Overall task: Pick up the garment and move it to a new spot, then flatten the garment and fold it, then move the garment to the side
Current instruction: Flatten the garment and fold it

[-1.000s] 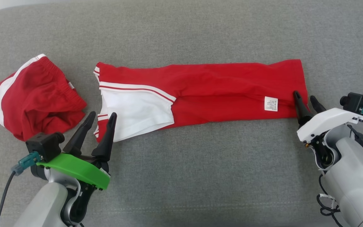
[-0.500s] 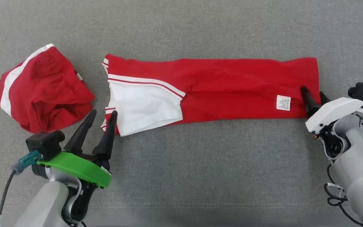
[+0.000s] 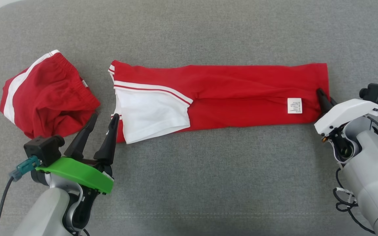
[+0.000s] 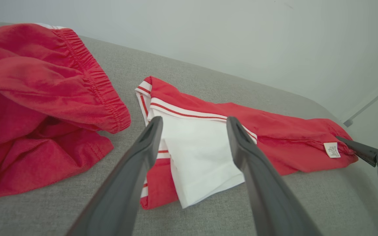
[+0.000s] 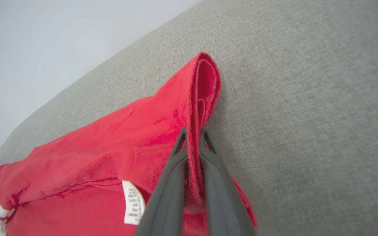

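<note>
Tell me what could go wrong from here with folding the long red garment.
1. The right gripper pinches only a thin edge of the long red garment; lifting may pull the cloth free.
2. The left gripper is open and holds nothing; if the right one lifts alone, the flat cloth could bunch or drag.
3. The red shorts lie close beside the left gripper, so closing there might snag them.
</note>
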You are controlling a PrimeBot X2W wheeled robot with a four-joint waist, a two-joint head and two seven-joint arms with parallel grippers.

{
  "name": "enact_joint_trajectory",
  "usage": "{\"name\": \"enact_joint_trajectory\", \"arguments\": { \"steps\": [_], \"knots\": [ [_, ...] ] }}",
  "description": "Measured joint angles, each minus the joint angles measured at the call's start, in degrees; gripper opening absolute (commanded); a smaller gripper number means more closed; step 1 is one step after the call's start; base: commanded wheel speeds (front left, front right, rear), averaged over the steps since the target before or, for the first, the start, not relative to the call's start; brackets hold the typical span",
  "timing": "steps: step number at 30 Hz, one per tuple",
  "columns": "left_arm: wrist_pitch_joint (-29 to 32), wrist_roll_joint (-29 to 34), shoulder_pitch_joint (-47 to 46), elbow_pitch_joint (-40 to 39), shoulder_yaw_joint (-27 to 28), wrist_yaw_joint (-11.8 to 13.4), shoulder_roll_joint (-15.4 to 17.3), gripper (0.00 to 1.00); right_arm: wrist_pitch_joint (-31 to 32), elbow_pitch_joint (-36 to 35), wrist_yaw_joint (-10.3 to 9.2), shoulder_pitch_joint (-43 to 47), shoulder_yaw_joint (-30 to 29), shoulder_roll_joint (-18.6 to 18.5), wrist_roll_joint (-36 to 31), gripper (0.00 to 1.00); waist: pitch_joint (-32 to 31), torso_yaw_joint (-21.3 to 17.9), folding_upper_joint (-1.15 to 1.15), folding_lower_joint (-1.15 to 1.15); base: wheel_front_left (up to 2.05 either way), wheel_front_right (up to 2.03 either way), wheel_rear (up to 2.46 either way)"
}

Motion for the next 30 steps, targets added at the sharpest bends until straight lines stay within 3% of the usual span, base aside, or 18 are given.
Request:
{"name": "enact_joint_trajectory", "arguments": {
  "steps": [10, 16, 18, 22, 30],
  "knots": [
    [0.0, 0.0, 0.6, 0.01, 0.66, 0.0, -0.02, 1.0, -5.06, -1.08, -0.03, -0.27, -0.82, -5.54, -1.48, 0.0, -2.1, -1.69, 0.0, 0.0, 0.0, 0.0, 0.0],
    [0.0, 0.0, 1.15, 0.03, -0.05, 0.0, -0.04, 1.0, -6.61, -0.2, -4.55, -1.13, -0.33, -9.89, -5.89, 0.0, -3.5, -2.85, 0.0, 0.0, 0.0, 0.0, 0.0],
    [0.0, 0.0, 1.3, 0.04, -0.88, 0.0, -0.23, 1.0, -6.71, -0.3, -5.24, -1.51, -0.31, -10.44, -6.48, 0.0, -4.03, -3.07, 0.0, 0.0, 0.0, 0.0, 0.0],
    [0.0, 0.0, 1.33, 0.03, -2.16, 0.0, -0.59, 1.0, -6.82, -1.36, -4.22, -1.51, -0.25, -8.82, -6.21, 0.0, -4.86, -3.06, 0.0, 0.0, 0.0, 0.0, 0.0],
    [0.0, -0.02, 1.36, 0.07, -3.37, 0.0, -1.0, 1.0, -6.82, -6.12, -1.49, -1.57, 4.0, -0.62, -5.76, 0.0, -5.3, -0.83, 0.0, 0.0, 0.0, 0.0, 0.0]
  ]
}}
